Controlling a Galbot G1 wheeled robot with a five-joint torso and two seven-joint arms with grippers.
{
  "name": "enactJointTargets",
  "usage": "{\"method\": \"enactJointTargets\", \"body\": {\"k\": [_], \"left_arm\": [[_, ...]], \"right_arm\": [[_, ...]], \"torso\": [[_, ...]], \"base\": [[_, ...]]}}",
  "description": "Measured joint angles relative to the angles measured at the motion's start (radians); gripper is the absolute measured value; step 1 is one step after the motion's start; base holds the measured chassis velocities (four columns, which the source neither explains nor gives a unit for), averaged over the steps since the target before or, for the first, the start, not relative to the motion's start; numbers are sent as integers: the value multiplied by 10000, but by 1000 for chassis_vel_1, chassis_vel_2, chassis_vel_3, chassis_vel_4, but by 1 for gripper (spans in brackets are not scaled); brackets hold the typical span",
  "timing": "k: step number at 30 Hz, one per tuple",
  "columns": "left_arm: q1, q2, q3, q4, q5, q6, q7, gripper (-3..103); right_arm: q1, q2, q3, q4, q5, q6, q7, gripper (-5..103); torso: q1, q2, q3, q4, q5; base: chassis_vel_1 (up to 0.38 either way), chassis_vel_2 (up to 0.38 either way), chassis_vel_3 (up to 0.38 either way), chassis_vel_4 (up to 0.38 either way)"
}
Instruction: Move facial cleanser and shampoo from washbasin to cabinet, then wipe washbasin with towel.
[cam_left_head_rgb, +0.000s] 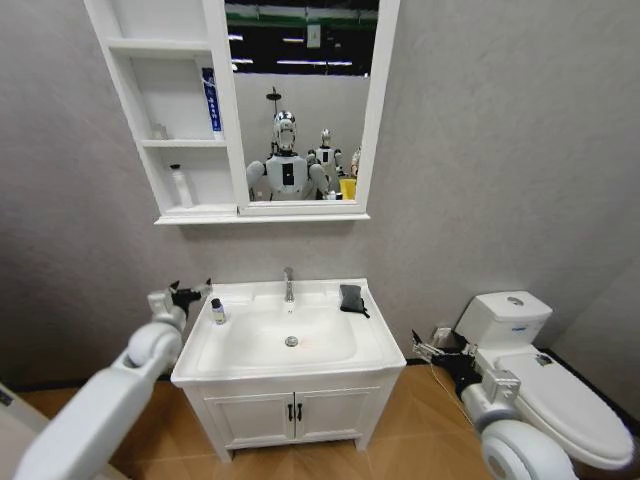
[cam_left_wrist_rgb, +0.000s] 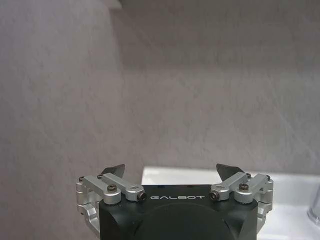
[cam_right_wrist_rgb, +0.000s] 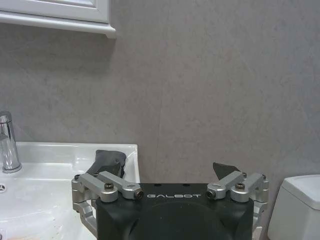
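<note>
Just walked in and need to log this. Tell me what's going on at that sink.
Nothing is being held right now. The left end effector hangs open beside the washbasin's left edge, near a small dark-capped bottle on the rim. The right end effector is open, low between basin and toilet. The towel lies on the back right rim. Three items already stand in the cabinet.

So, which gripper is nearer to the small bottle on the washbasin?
Left. The left gripper hovers just beside the small bottle at the washbasin's left edge; the right gripper hangs beyond its right side.
</note>
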Motion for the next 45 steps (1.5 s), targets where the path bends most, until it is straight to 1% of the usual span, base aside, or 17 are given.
{"method": "enactJointTargets", "body": {"k": [1, 4, 9, 16, 18, 27, 31, 32, 33, 34, 35, 37, 38, 39, 41, 44, 45], "left_arm": [[0, -408, 128, 527, 471, -106, 253, 100], [-43, -657, 228, 875, 741, -134, 362, 100], [-606, -1421, 391, 2432, 1430, -314, 619, 100], [-1467, -1825, 413, 3723, 1781, -384, 765, 100], [-1863, -1974, 483, 4310, 1946, -384, 998, 100], [-2597, -2306, 620, 5413, 2204, -386, 1354, 103], [-2802, -2404, 614, 5768, 2383, -469, 1532, 96], [-2876, -2439, 602, 5912, 2446, -511, 1547, 91], [-2906, -2452, 597, 5969, 2459, -517, 1548, 81], [-2906, -2452, 597, 5969, 2459, -517, 1548, 81], [-2917, -2452, 595, 5988, 2465, -517, 1550, 75], [-2923, -2449, 594, 5993, 2470, -516, 1552, 75], [-2924, -2437, 595, 5993, 2493, -517, 1556, 70], [-2925, -2399, 594, 5985, 2543, -515, 1578, 58], [-2927, -2357, 597, 5942, 2564, -511, 1609, 58], [-2911, -2238, 619, 5675, 2507, -389, 1586, 43], [-2832, -2154, 651, 5397, 2360, -286, 1446, 43]], "right_arm": [[0, 1, 0, -6, 17, -4, 33, 100], [21, 1, -34, -3, 113, -27, 66, 100], [150, -37, -58, 77, 534, -118, 147, 100], [108, 53, 59, 17, 545, -117, 159, 100], [79, 160, 41, -46, 452, -35, 157, 100], [63, 393, -35, -126, 364, 86, 179, 100], [-34, 524, -18, -131, 463, 139, 310, 100], [-122, 640, -4, -130, 513, 143, 379, 100], [-158, 708, -2, -130, 514, 148, 388, 100], [-158, 708, -2, -130, 514, 148, 388, 100], [-165, 741, -8, -128, 513, 148, 400, 100], [-155, 752, -26, -127, 509, 148, 417, 100], [-132, 750, -38, -127, 503, 148, 428, 100], [-84, 695, -44, -136, 493, 148, 448, 100], [-51, 626, -43, -165, 482, 148, 455, 100], [-24, 489, -18, -198, 478, 136, 481, 100], [-19, 463, -17, -199, 479, 125, 497, 100]], "torso": [[0, 0, 0, -1, 4], [-1, 0, 0, 1, 3], [0, -1, 0, 4, 1], [0, -1, 0, 1, 1], [1, -1, 1, 2, 1], [0, -1, 1, 3, 0], [1, -1, 1, 3, 0], [1, -1, 1, 1, 0], [0, -1, 0, 2, 0], [0, -1, 0, 2, 0], [0, -1, 1, 2, 0], [0, -1, 0, 2, 0], [0, -1, 0, 2, 0], [0, -1, 0, 3, -1], [0, -1, 1, 4, -1], [0, -1, 1, 2, 0], [0, -1, 1, 1, -1]], "base": [[0, 0, 0, 0], [0, 0, 0, 0], [0, 0, 0, 0], [0, 0, 0, 0], [0, 0, 0, 0], [0, 0, 0, 0], [0, 0, 0, 0], [0, 0, 0, 0], [0, 0, 0, 0], [0, 0, 0, 0], [0, 0, 0, 0], [0, 0, 0, 0], [0, 0, 0, 0], [0, 0, 0, 0], [0, 0, 0, 0], [0, 0, 0, 0], [0, 0, 0, 0]]}}
